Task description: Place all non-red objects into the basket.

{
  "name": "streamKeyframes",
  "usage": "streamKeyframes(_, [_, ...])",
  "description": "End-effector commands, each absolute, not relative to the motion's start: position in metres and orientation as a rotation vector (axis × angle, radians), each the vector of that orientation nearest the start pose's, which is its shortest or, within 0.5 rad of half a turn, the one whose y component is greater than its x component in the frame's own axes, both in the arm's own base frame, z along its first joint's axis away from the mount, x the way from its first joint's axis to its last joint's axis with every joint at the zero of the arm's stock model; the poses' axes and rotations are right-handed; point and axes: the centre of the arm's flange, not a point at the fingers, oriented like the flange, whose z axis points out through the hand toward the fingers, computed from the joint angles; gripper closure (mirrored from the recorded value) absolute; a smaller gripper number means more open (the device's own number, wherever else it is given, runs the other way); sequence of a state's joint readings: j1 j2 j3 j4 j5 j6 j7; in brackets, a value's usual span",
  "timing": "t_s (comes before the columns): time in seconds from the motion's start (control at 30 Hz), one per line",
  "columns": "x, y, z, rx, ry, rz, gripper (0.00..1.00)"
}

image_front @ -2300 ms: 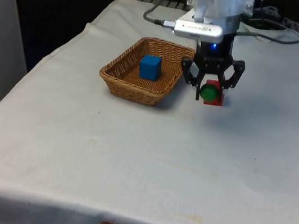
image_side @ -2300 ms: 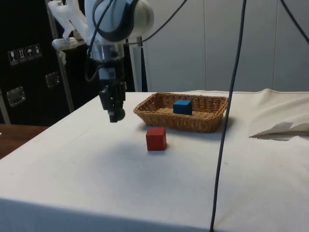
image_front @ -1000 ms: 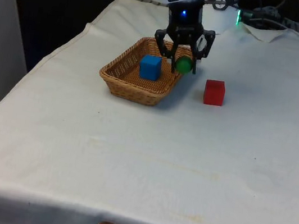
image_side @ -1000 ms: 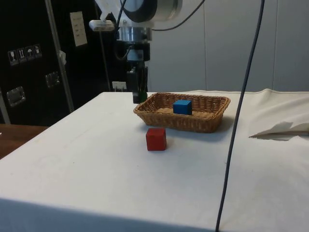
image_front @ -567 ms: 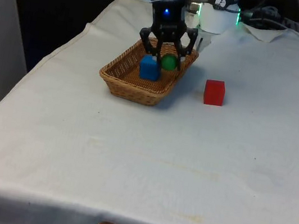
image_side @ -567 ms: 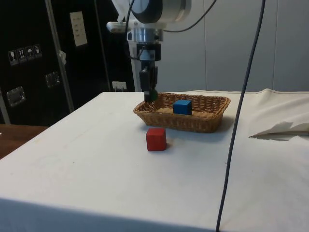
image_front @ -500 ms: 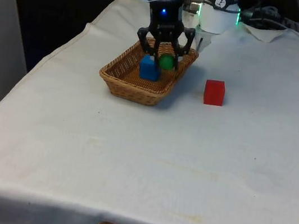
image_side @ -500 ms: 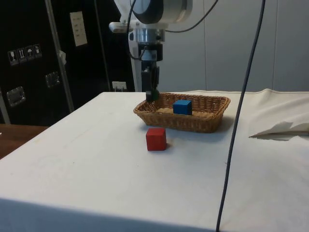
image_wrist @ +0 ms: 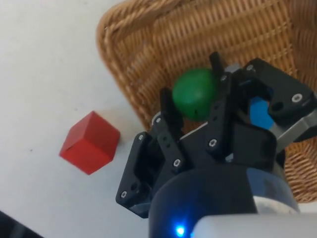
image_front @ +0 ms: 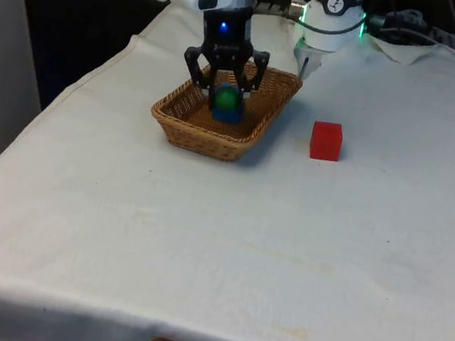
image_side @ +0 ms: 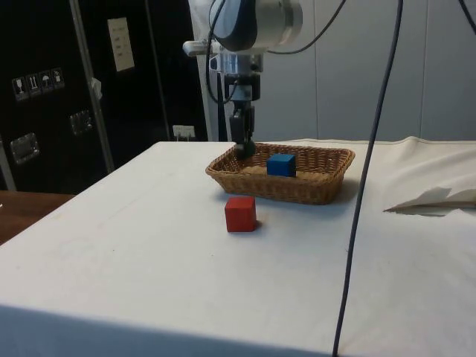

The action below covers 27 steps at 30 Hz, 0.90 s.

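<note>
Leftmost in the front view, the wicker basket (image_front: 186, 115) sits on the white tabletop (image_front: 225, 239) with a blue cube (image_side: 280, 164) inside. Above it hangs the pincer (image_front: 222, 83), its fingers (image_wrist: 167, 115) pinching a green ball (image_wrist: 195, 93) that is over the basket's interior, on the near side of the blue cube. Toward the front view's right, a red cube (image_front: 327, 140) rests on the cloth, apart from the basket.

Green ball (image_front: 226, 98), blue cube (image_side: 281, 164), red cube (image_front: 326, 141), tan woven basket (image_front: 186, 116), black claw (image_front: 225, 79), white cloth (image_front: 225, 239).
</note>
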<state>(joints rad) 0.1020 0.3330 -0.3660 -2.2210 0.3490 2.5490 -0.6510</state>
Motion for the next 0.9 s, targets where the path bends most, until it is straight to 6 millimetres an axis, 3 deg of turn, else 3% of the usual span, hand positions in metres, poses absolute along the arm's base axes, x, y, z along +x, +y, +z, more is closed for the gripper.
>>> streamKeyframes(0.0, [0.532,-0.154,0.234,-3.093,-0.186,-0.101,1.00])
streamKeyframes(0.13, [0.530,-0.162,0.228,-3.116,-0.181,-0.102,1.00])
streamKeyframes(0.53, [0.524,-0.163,0.200,-3.131,-0.163,-0.082,1.00])
streamKeyframes(0.87, [0.523,-0.164,0.196,-3.132,-0.153,-0.056,1.00])
